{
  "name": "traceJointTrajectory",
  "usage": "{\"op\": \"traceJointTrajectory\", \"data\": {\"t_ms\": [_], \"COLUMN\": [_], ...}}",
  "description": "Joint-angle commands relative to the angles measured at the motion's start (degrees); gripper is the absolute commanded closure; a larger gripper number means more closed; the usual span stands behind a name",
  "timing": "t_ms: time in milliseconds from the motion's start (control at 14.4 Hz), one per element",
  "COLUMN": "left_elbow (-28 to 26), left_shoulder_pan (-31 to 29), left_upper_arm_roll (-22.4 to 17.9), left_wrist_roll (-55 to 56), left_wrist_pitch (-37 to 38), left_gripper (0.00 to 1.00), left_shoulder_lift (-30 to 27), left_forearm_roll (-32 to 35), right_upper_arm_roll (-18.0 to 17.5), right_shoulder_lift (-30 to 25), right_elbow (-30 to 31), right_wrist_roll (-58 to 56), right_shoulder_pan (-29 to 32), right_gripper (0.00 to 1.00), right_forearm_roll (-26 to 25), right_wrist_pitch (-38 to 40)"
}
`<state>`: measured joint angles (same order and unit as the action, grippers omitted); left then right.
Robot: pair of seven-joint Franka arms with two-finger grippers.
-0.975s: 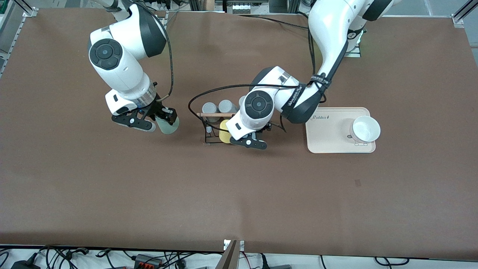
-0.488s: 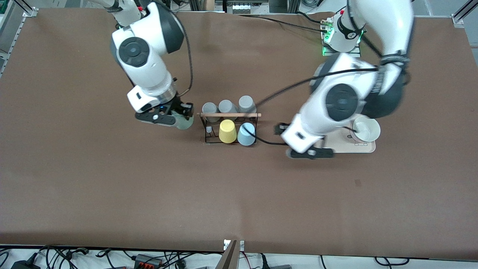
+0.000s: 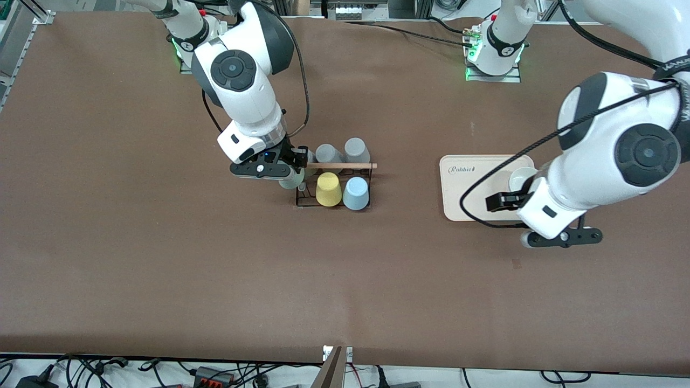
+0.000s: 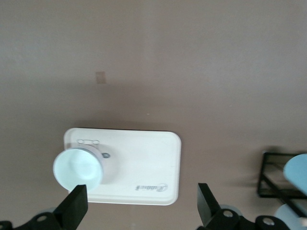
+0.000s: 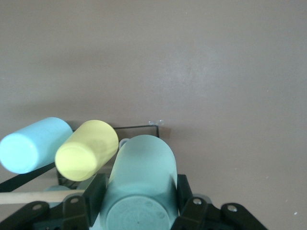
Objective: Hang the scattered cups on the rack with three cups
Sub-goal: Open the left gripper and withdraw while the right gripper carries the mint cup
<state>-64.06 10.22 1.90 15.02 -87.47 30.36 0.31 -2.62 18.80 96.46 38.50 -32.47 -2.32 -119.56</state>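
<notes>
My right gripper (image 3: 294, 172) is shut on the pale mint-green cup (image 3: 291, 181) and holds it at the black wire rack's (image 3: 333, 205) end toward the right arm; its own view shows the mint cup (image 5: 141, 177) clamped in the gripper (image 5: 140, 191). The light blue cup (image 3: 356, 193) sits on the rack beside the yellow cup (image 3: 328, 189); both show in the right wrist view, blue (image 5: 31, 144), yellow (image 5: 86, 149). My left gripper (image 3: 516, 222) is open and empty over the table at the cream tray's near edge (image 4: 139, 211).
Three grey cups (image 3: 342, 151) sit on the rack's back row under the wooden dowel (image 3: 345, 166). The cream tray (image 3: 466, 191) carries a white cup (image 3: 518, 177), also in the left wrist view (image 4: 78, 167).
My left gripper left the light blue cup on the rack and swung away to the tray. My right gripper carried the mint-green cup across to the rack's end.
</notes>
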Motion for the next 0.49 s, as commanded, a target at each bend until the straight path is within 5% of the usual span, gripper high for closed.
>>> {"op": "traceJointTrajectory", "data": {"t_ms": [0,418], "left_elbow": [-9.13,-20.91], "left_shoulder_pan": [-4.4,-8.11], "left_upper_arm_roll": [-0.23,-0.23], "left_wrist_roll": [-6.39,-11.06], "left_wrist_pitch": [-5.59,-7.1], "left_gripper": [0.0,0.0], "left_shoulder_lift": [-7.66,-21.2], "left_forearm_roll": [0.74,-0.75], "right_upper_arm_roll": [0.34,0.34], "right_shoulder_lift": [1.49,3.08], "right_elbow": [-1.71,-1.8], "right_wrist_roll": [-4.56,-11.17], "right_shoulder_pan": [-0.4,-2.77], "right_gripper": [0.98,0.98], "right_forearm_roll": [-1.38,-3.21], "right_wrist_pitch": [0.82,-1.2]}}
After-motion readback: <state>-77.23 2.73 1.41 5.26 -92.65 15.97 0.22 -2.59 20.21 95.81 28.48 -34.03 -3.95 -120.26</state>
